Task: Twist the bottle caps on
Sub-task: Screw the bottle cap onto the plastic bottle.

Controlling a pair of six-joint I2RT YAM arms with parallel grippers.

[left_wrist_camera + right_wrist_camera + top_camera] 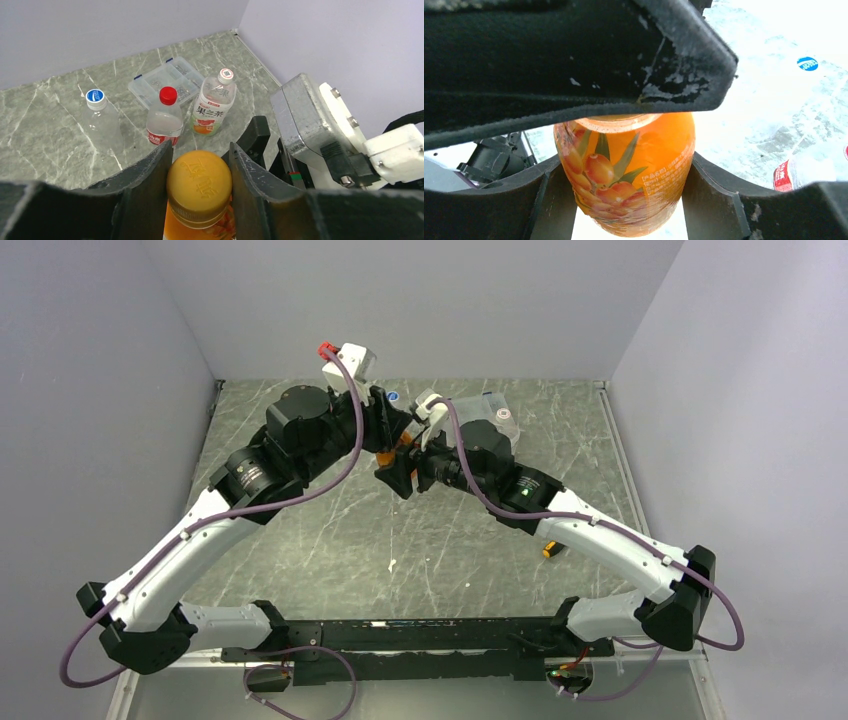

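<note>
**Two Arms Meet on the Orange Bottle**

My left gripper [201,167] pinches the orange cap [199,182], one finger pressed to each side. My right gripper [626,197] clamps the orange bottle [624,165] by its body, just below. The bottle slants neck up between the two, so the coming twist, as I judge it, turns about that slanted axis. On the table [45,125] stand the red-capped bottle [164,122], the white-labelled bottle [214,102] and the blue-capped bottle [100,122], all capped, with the compartment box [167,80] behind them. Room is tight only where my right wrist [305,120] sits close beside the left fingers.
</note>
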